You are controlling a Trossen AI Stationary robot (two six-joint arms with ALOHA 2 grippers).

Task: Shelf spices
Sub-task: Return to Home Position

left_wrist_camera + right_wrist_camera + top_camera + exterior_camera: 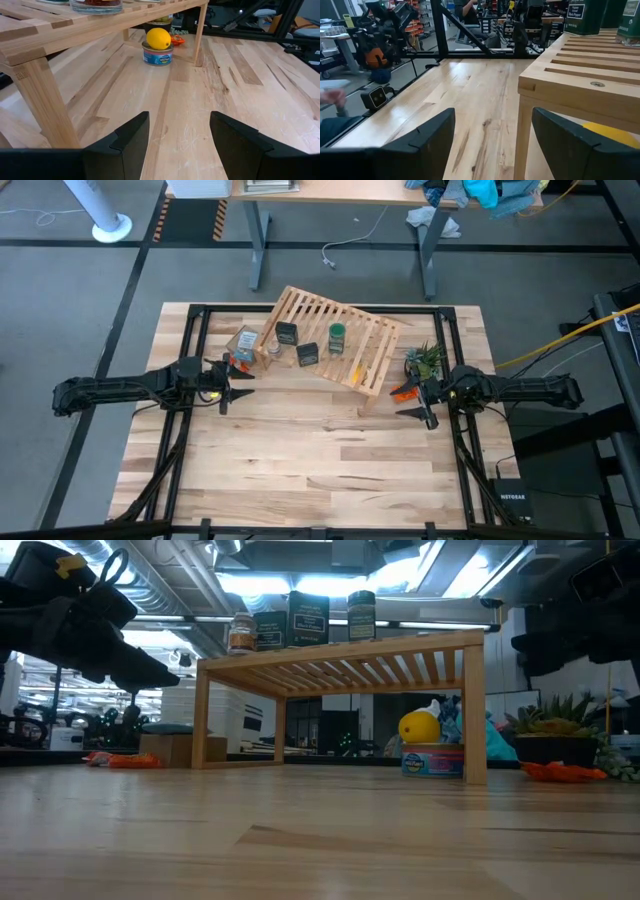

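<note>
With my left gripper [245, 380] and right gripper [400, 403] both spread and empty, I should retreat smoothly, clear of the shelf [352, 330] and its spice jars [308, 354].

A robotics lab: a wooden worktop [330, 470] stands on grey carpet [60, 320] marked with hazard tape [220, 220]. Exposed ducts [170, 585] and strip lights [290, 585] run overhead.

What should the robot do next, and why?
Probably draw both arms back to rest. The glass jar, two dark jars and green jar all stand on the shelf, and the left tool and right tool are open, holding nothing.
</note>
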